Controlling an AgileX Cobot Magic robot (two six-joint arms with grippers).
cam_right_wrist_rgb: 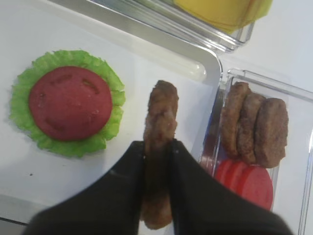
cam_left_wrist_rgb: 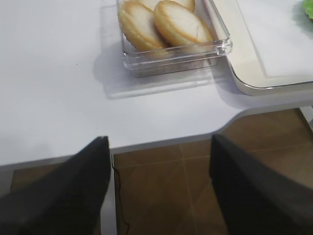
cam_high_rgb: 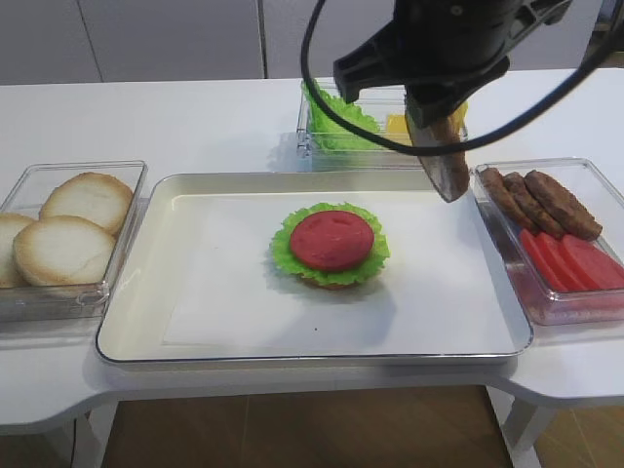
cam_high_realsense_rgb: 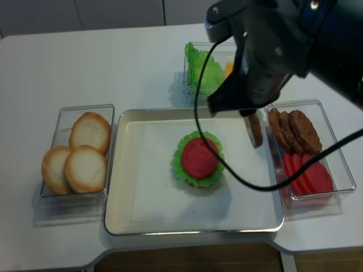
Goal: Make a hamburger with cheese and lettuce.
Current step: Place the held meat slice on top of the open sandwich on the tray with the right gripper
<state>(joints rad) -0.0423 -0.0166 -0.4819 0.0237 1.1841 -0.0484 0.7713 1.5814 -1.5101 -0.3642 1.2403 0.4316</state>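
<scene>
The hamburger sits mid-tray: a bun base, a frilly green leaf rim and a red round slice on top. My right gripper is shut on a brown patty, held on edge above the tray's right side, to the right of the hamburger. Loose lettuce and cheese lie in a clear box behind the tray. My left gripper is open and empty over the table's front edge, near the bun box.
A metal tray with white paper holds the hamburger. A clear box of bun halves stands to its left. Another clear box on the right holds brown patties and red slices.
</scene>
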